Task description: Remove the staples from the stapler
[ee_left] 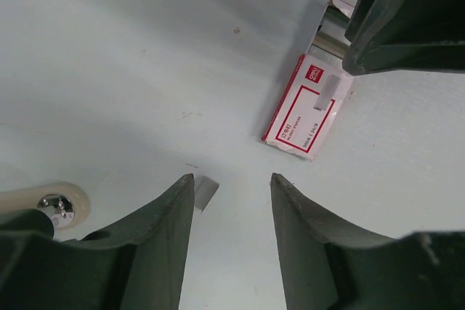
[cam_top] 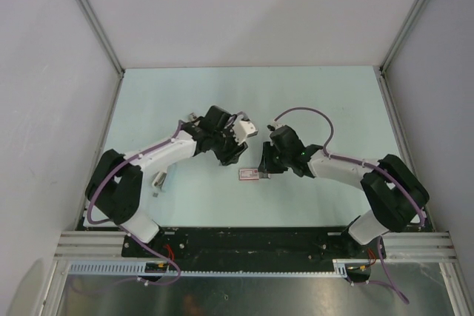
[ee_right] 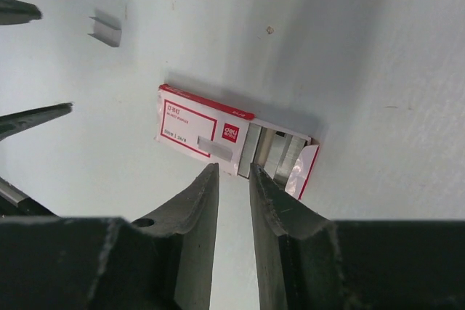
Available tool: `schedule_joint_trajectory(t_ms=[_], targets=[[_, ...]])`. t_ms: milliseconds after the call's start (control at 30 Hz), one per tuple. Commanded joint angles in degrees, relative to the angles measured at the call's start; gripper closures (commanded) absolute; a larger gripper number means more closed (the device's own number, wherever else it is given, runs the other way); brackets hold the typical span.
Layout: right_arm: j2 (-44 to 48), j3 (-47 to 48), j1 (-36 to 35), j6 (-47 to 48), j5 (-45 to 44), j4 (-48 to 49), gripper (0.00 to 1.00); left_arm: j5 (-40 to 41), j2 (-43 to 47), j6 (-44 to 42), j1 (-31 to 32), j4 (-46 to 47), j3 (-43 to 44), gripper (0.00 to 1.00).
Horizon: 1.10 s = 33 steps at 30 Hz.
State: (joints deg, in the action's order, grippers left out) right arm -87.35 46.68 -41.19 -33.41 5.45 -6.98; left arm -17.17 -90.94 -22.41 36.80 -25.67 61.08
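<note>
The small red and white thing (cam_top: 247, 175) is a staple box (ee_right: 207, 127), open at its grey end with staple strips showing. One strip (ee_right: 216, 149) lies on its lid. A short loose strip (ee_left: 205, 192) lies on the table. My right gripper (ee_right: 233, 168) hovers at the box's near edge, jaws a narrow gap apart and empty; it also shows in the top view (cam_top: 264, 169). My left gripper (ee_left: 232, 179) is open and empty above the table, left of the box (ee_left: 305, 107). A beige rounded piece with a metal rivet (ee_left: 54, 205), perhaps the stapler, lies beside the left arm (cam_top: 158, 180).
The right gripper's fingers (ee_left: 399, 27) fill the left wrist view's top right, over the box's open end. The left fingertips (ee_right: 43, 112) show at the right wrist view's left edge. Grey walls (cam_top: 67, 72) enclose the pale table (cam_top: 333, 101) on three sides.
</note>
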Motion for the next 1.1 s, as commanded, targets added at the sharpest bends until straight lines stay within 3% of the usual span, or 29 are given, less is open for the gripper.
schedule_joint_trajectory(t_ms=[0,267,1067], targets=[[-1.82,2.85,-0.32,-0.96,-0.54,-0.23,0.71,-1.96,3.52,0.83,-0.70,-0.09,-0.63,0.49],[-2.63,2.98,-0.65,-1.80,-1.45,-1.91,0.64,-2.80,2.96,0.20,-0.78,-0.16,-1.52,0.50],[-3.34,1.50,-0.47,-1.76,-2.54,-2.64,0.66,-3.21,3.33,-0.83,-0.78,-0.06,-3.65,0.51]])
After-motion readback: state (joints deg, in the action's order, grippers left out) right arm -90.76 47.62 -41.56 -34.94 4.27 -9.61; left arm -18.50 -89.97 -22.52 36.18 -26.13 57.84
